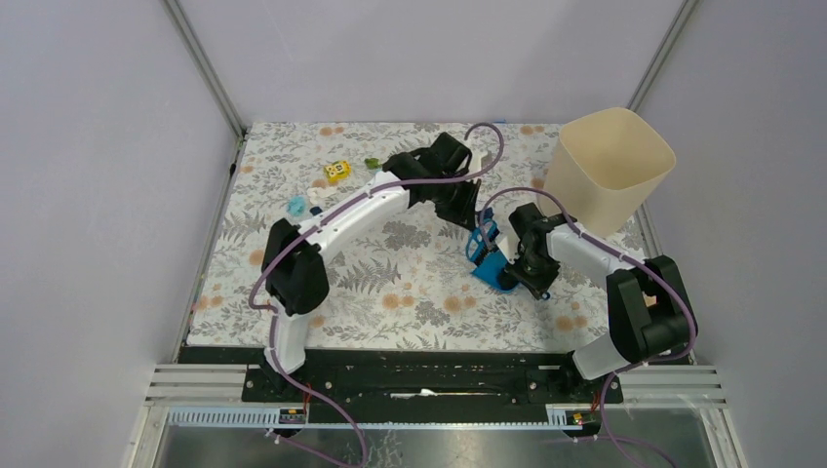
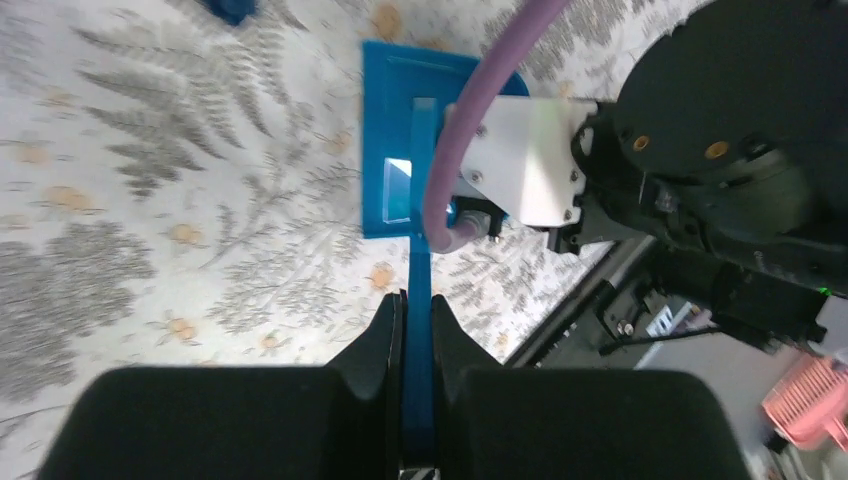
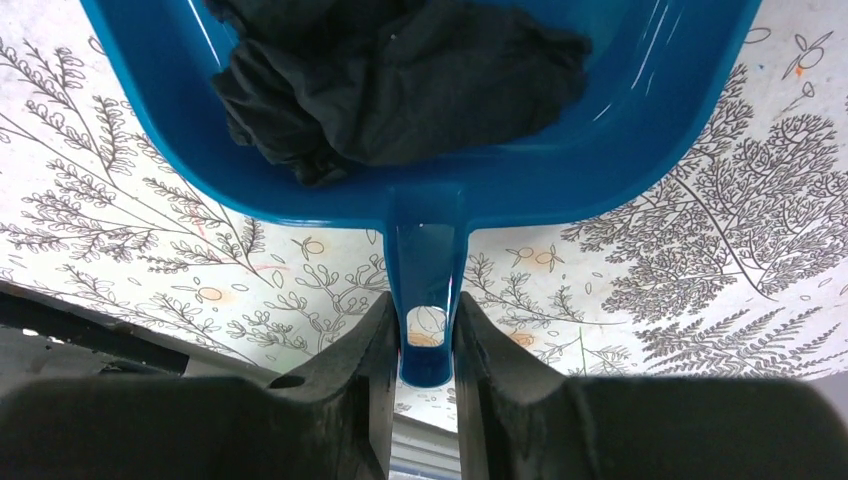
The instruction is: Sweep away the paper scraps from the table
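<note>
While a wad of black paper scraps lies heaped inside the blue dustpan, other bits sit loose at the far left of the table: a light blue one, a small white one just beside it, and a green one farther back, near a yellow cube. A dark blue bit shows at the top edge of the left wrist view. The right gripper is clamped on the dustpan's handle, one finger on each side. Whether the pan rests on the cloth or hangs just above it cannot be told. The left gripper pinches the thin handle of a blue brush, its jaws narrow. The brush's flat head is down toward the cloth, just beside the dustpan near the middle of the table. A tall beige bin stands at the far right corner, behind the right arm.
</note>
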`<control>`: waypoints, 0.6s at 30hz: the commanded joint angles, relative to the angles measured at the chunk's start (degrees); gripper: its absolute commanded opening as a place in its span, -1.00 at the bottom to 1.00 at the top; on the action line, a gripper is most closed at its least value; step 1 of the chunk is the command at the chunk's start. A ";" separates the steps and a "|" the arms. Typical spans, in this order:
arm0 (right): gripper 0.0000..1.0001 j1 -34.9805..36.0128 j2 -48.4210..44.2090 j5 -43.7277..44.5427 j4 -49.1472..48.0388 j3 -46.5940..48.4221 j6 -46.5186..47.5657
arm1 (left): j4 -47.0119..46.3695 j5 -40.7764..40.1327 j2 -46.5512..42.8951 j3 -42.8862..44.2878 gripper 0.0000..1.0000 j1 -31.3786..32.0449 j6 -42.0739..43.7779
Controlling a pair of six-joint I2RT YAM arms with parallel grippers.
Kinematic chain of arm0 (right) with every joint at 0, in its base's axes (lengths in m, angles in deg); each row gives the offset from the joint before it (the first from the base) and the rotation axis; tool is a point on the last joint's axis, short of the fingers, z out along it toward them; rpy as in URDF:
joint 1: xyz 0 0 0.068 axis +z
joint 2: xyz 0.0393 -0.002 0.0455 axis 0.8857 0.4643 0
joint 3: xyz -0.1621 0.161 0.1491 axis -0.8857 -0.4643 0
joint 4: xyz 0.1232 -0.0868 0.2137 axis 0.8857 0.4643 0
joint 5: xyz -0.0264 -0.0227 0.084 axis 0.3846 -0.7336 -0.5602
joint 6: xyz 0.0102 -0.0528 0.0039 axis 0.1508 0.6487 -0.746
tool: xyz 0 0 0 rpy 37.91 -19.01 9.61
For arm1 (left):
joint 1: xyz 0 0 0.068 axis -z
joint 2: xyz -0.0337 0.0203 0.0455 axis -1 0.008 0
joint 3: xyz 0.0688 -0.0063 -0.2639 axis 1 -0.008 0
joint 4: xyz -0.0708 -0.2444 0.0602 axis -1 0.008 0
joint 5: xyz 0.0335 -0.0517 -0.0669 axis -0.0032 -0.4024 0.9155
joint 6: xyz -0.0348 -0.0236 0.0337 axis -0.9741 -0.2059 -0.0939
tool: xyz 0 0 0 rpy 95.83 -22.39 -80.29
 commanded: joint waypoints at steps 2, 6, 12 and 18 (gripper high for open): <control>-1.00 -0.27 -2.13 -0.19 -0.71 -0.82 -1.24 | 4.77 -16.67 -0.08 9.29 -1.00 -0.38 4.43; -1.00 -1.13 -2.59 1.80 0.36 0.10 -2.64 | 5.92 -29.23 7.79 18.67 -1.00 -0.39 9.83; -1.00 -3.43 -4.38 0.34 5.46 1.92 -3.33 | 1.37 -36.58 17.82 26.19 -1.00 0.04 15.61; -1.00 -4.60 -3.82 1.54 4.90 0.68 -3.86 | -9.49 -36.81 18.89 20.70 -1.00 0.04 18.71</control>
